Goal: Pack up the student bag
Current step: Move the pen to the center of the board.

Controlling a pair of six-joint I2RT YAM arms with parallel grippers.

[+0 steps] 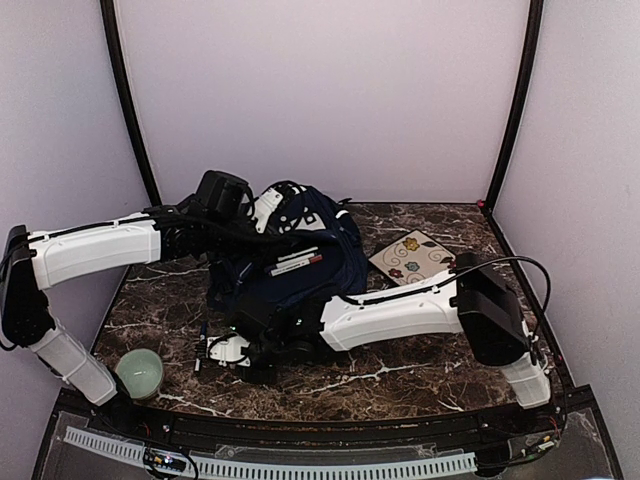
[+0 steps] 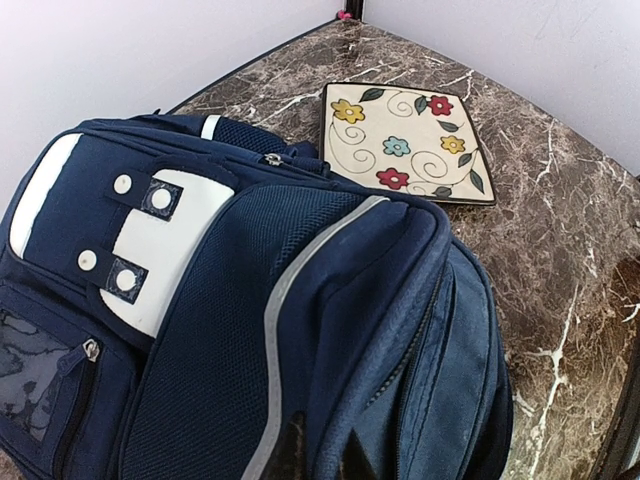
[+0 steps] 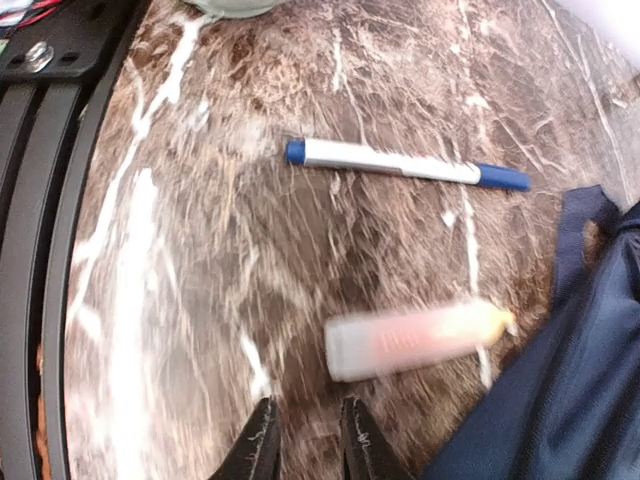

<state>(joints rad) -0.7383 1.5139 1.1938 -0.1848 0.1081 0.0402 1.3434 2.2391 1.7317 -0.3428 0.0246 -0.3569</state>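
The student bag (image 1: 300, 265), navy with white patches and a grey stripe, lies in the middle of the table and fills the left wrist view (image 2: 250, 300). My left gripper (image 2: 325, 455) is at the bag's middle, and its two fingertips pinch a fold of the blue fabric beside a zipper. My right gripper (image 3: 305, 445) hangs low over the table at the bag's near left corner, its jaws a little apart and empty. Just ahead of it lie a blurred pinkish white tube (image 3: 415, 340) and a blue-capped white marker (image 3: 400, 165). A red-tipped marker (image 1: 295, 265) lies on the bag.
A cream pad with flowers (image 1: 412, 257) lies right of the bag, also in the left wrist view (image 2: 405, 140). A green cup (image 1: 140, 372) stands at the near left corner. The black table rail (image 3: 40, 250) runs along the near edge.
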